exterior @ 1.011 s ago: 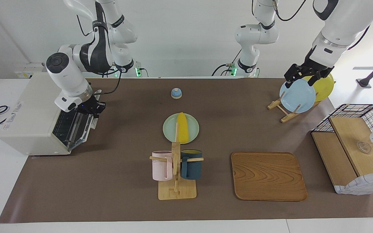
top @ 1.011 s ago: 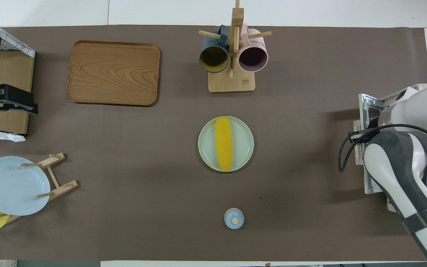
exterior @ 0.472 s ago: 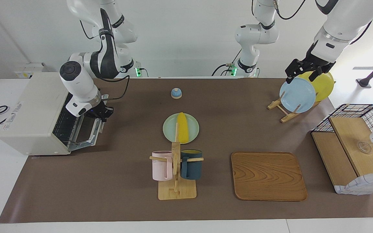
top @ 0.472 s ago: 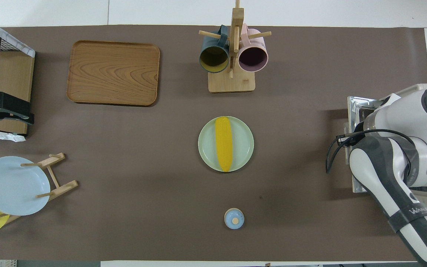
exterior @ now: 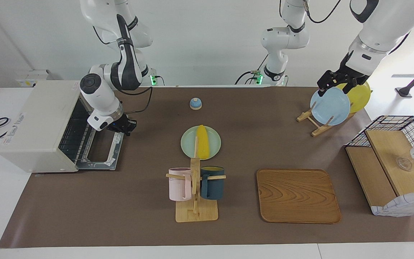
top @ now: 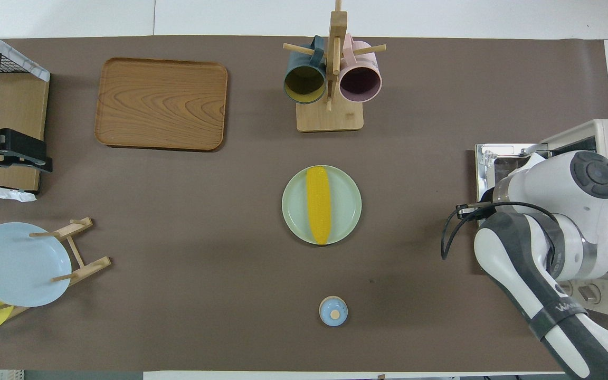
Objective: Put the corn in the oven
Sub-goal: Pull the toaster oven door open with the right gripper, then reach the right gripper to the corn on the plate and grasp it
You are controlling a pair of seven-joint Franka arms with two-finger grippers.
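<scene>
From my station I see the corn lying lengthwise on the pale green plate in the middle of the table, well apart from the oven at the right arm's end. I judge it light and rigid, with a bumpy skin that grips fairly well but a round body that could roll, so I would pinch it across its thick middle, away from the tapered tip, and with fingers clear of the plate's rim. The right gripper sits at the handle edge of the oven door, its fingers pressed together on the handle as far as I can tell; the door lies dropped nearly flat, and the wire rack inside looks bare, though its depths are hidden from me. The left gripper hangs near the blue plate and yellow plate in their wooden rack, spread wide and carrying nothing, waiting. The wooden tray carries nothing; two mugs hang on the stand; something small and clear sits in the wire basket.
</scene>
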